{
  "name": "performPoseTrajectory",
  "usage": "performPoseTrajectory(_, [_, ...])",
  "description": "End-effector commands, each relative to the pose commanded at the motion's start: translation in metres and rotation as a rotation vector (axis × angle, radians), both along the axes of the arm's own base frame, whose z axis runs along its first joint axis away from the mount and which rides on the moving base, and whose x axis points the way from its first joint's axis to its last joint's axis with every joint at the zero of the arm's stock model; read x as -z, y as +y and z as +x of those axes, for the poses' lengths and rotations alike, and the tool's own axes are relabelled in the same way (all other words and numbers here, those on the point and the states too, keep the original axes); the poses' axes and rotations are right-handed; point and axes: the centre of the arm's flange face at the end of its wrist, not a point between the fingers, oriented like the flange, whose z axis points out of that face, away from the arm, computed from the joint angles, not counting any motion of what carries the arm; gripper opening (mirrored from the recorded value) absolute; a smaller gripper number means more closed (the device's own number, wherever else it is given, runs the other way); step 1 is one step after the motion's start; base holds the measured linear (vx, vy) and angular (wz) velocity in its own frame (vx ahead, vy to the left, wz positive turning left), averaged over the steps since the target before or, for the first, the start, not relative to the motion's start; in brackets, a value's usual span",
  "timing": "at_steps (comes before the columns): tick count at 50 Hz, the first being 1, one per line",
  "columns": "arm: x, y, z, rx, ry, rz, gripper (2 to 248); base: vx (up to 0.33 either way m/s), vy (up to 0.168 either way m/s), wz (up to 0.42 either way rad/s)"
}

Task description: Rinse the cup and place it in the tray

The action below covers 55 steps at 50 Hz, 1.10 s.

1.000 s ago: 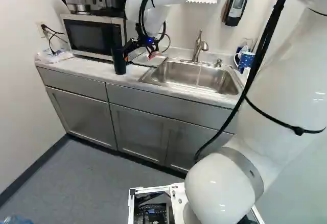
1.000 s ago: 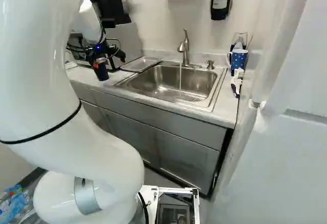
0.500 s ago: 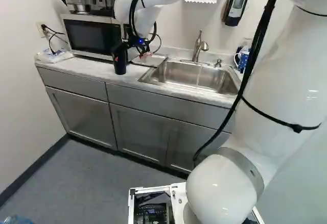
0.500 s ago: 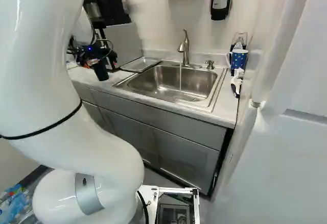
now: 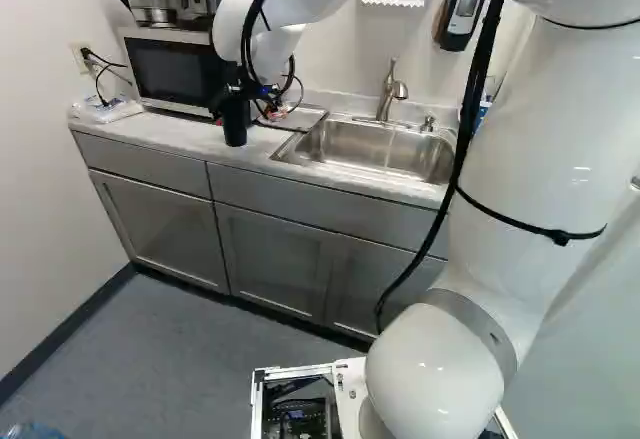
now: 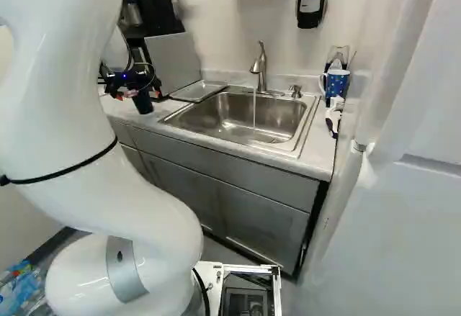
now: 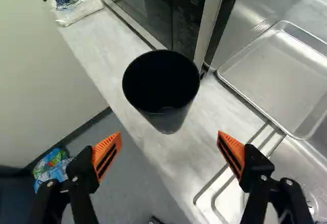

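Two fingers (image 7: 108,153) of the gripper (image 7: 169,133): wide apart, taking hold of nothing.
Cup (image 7: 162,94): black, upright on the counter (image 7: 176,160), ahead of the gripper and not between its fingers. If the approach comes off centre, one fingertip could push the cup over instead of passing beside it.
Counter edge: near the cup, so a pushed cup could drop to the floor (image 7: 127,183).
Microwave (image 5: 175,71): just behind the cup; the gap seems small, though the view from above hides it partly. A finger going too deep could hit it.
Tray (image 7: 278,78): metal, beside the sink (image 6: 227,120), without the cup; a cup set on its rim would tilt.
Water (image 6: 253,114): running from the tap (image 6: 260,68); afterwards a wet cup could slip from a weak grip.
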Motion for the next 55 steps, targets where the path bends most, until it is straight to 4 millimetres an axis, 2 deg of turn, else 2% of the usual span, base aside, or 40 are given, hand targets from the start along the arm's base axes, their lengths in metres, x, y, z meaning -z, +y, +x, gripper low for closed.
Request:
performPoseTrajectory(33, [0.025, 0.011, -0.004, -0.015, -0.113, 0.058, 247, 0.0, 0.0, 0.0])
performPoseTrajectory(55, [0.041, 0.011, -0.009, -0.016, -0.193, 0.099, 247, 0.0, 0.0, 0.0])
